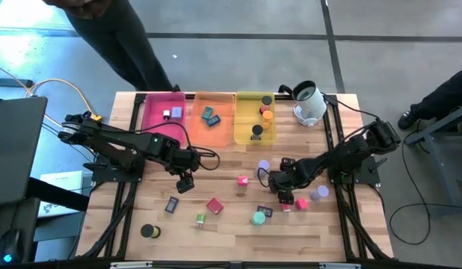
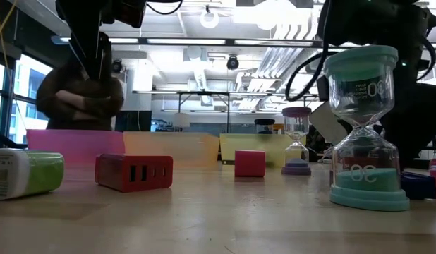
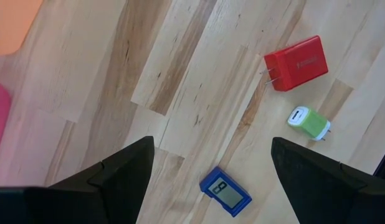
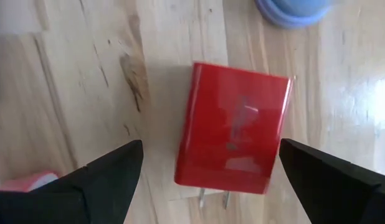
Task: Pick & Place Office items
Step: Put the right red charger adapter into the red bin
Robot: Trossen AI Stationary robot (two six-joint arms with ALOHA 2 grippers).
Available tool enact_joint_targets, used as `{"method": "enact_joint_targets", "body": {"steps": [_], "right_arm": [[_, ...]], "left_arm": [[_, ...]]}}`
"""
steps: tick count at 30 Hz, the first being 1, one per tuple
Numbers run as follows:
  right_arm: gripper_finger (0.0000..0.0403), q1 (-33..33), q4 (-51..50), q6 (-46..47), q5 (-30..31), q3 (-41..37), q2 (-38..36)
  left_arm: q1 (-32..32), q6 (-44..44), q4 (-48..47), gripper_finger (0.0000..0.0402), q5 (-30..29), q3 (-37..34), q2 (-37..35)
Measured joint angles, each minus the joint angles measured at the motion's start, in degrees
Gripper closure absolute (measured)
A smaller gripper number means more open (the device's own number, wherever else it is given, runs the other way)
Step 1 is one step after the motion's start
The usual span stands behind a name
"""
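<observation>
Your right gripper (image 4: 205,171) hangs wide open, empty, over a red charger (image 4: 233,127) lying between its fingers; only the wrist view shows its prongs. Left gripper (image 3: 208,171) gapes empty above a blue timer (image 3: 225,191) reading "8". Low view: a teal hourglass (image 2: 365,127) marked "30".

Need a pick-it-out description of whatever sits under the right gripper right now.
On the wooden table, go to the right arm, whose open right gripper hangs over the clutter in front of the yellow tray. Directly between its fingers lies a small red charger, a glossy block with two metal prongs. The purple-capped piece beside it is round, and the other red charger lies farther left.
</observation>
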Motion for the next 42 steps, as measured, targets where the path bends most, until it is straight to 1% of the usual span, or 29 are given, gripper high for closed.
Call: {"method": "enact_joint_targets", "body": {"steps": [4,8,13,19,26,31,33,37,42], "right_arm": [[0.0041,0.0,1.6,0.2,-0.3,-0.6,0.5],[0.0067,0.0,2.6,0.3,-0.9,-0.5,1.6],[0.0120,-0.1,4.2,0.0,-2.3,-0.5,2.3],[0.0199,-1.0,4.4,0.9,-4.3,-0.6,2.3],[0.0200,-1.0,3.2,6.3,-5.3,0.0,1.4],[0.0200,-0.9,-2.2,8.3,-6.7,2.2,-1.8],[0.0200,-0.5,-6.0,8.3,-6.5,3.8,-3.4],[0.0200,0.4,-16.1,8.5,-2.8,7.6,-6.2],[0.0200,1.1,-26.8,9.2,4.3,15.4,-9.8]], "left_arm": [[0.0,0.0,0.0,0.0086,0.0,0.0,0.0],[0.0,0.0,0.2,0.0086,0.0,0.0,0.0],[0.0,0.0,0.2,0.0086,0.0,0.0,0.0],[0.0,0.0,0.2,0.0086,0.0,0.0,0.0],[0.0,0.0,0.2,0.0086,-1.9,0.0,0.0],[0.0,1.1,0.3,0.0086,-2.0,0.0,0.0],[0.0,2.1,0.6,0.0086,-3.8,0.0,0.0],[0.5,-0.2,3.5,0.0086,-8.9,0.0,0.0],[1.8,0.2,13.8,0.0086,-9.2,0.0,0.0]]}}
